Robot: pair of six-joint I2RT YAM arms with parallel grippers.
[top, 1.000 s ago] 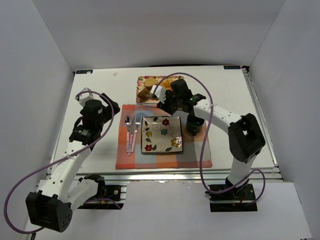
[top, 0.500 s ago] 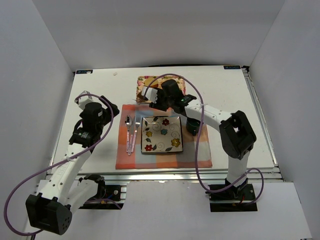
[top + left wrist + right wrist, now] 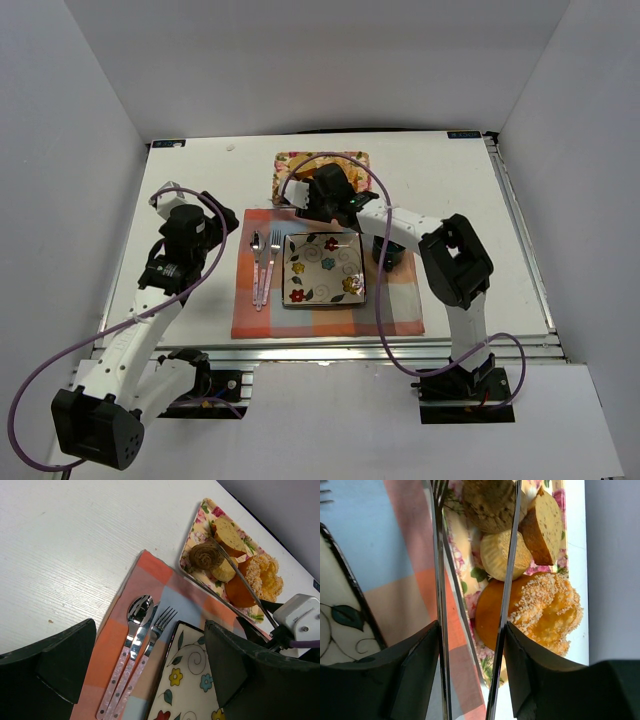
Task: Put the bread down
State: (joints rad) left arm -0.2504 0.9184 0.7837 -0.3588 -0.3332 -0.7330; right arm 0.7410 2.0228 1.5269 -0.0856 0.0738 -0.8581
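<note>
Two arms work at a set table. Compared with a second earlier, the right arm has swung leftward. Its right gripper [image 3: 472,647], half closed and clamping a pair of metal tongs [image 3: 439,580], now points them over the left end of the floral tray [image 3: 196,530]. The bread [image 3: 490,502], a dark brown round roll, still lies on that tray between the two tong blades; whether they touch it cannot be told. Next to it sit a pale bun [image 3: 506,555] and an orange ring cake [image 3: 545,610]. The left gripper [image 3: 150,655], its jaws spread wide and holding nothing, hovers left of the checked placemat [image 3: 150,575], close to the spoon [image 3: 137,612] and fork [image 3: 161,622]. Its pose has barely changed.
</note>
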